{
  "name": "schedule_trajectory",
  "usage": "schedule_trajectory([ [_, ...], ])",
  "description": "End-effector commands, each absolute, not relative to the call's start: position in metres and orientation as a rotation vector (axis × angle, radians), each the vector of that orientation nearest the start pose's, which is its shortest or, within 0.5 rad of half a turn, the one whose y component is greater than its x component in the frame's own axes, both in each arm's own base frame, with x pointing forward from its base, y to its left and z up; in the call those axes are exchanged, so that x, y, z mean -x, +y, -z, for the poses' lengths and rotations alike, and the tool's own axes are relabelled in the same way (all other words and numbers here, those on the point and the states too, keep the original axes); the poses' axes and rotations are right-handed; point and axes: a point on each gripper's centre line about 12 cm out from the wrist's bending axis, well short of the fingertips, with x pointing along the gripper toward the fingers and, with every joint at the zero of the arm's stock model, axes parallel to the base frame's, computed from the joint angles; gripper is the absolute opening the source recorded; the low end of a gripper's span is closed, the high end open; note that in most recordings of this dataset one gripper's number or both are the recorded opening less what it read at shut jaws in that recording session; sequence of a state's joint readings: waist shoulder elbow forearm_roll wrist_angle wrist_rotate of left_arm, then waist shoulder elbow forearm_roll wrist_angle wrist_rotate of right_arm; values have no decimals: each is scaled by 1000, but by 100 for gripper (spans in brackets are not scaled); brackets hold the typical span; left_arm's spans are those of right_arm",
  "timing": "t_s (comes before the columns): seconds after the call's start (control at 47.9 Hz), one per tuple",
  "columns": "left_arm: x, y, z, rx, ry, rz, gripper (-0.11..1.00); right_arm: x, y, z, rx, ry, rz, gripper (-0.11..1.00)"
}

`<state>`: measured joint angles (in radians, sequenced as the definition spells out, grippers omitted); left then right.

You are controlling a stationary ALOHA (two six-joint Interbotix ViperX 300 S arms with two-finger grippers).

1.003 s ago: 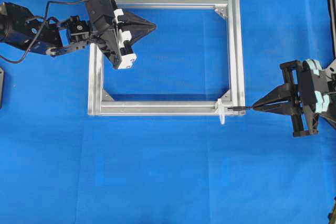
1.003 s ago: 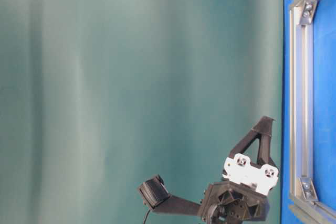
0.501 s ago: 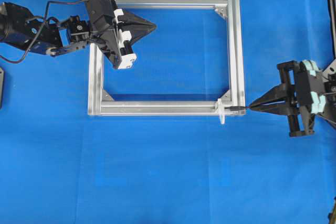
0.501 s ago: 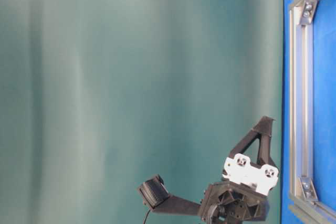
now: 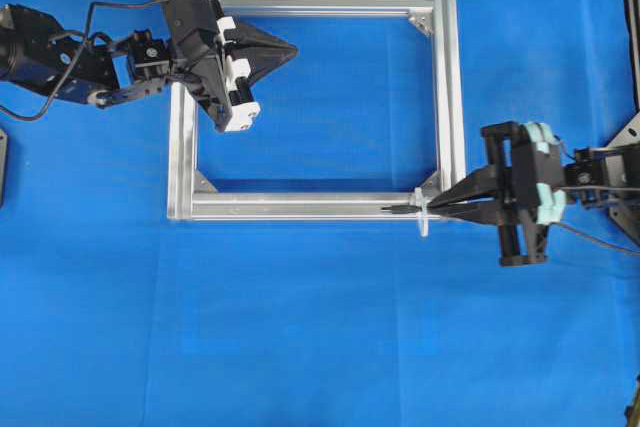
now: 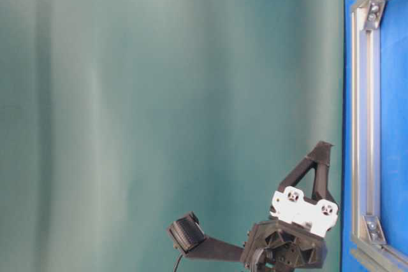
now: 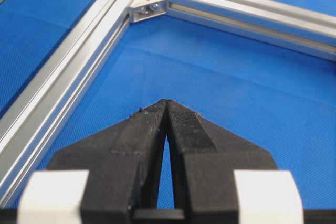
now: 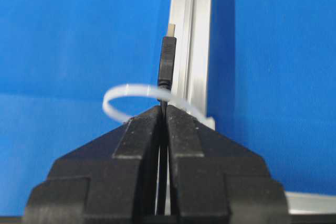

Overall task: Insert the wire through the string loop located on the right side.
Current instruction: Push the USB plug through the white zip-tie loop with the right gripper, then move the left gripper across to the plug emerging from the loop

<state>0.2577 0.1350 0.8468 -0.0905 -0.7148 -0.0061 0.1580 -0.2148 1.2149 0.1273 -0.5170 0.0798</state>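
Frame bar [image 8: 191, 40] flanks string loop [image 8: 126, 94]; blue mat [image 8: 79, 35] open.

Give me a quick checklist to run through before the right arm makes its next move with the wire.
1. Right hand shut on the wire: ok.
2. Plug tip past the string loop: ok, it shows beyond the loop in the overhead and right wrist views.
3. Loop intact on the frame bar: ok.
4. Wire clear of the bar: cannot tell, it runs close beside it.
5. Left hand shut, away from the loop: ok.
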Motion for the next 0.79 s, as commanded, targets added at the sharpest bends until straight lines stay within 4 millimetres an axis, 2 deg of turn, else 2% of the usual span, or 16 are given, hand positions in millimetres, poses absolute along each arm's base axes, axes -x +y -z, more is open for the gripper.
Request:
schedule_trajectory([
  [0.0, -369, 102, -152, 93, 204, -317, 0, -267, 33, -132, -137, 455, -43, -4],
  [0.292, -372, 95, -153, 91, 203, -297, 0, -267, 33, -132, -139, 457, -43, -4],
  [0.439, -374, 85, -153, 89, 204, -270, 0, -267, 33, -131, -137, 462, -43, -4],
  [0.564, -378, 65, -153, 84, 206, -218, 0, -267, 33, -131, -137, 460, -43, -4],
  [0.773, -384, 12, -152, 88, 213, -81, 0, -267, 33, -131, -137, 462, -43, -4],
])
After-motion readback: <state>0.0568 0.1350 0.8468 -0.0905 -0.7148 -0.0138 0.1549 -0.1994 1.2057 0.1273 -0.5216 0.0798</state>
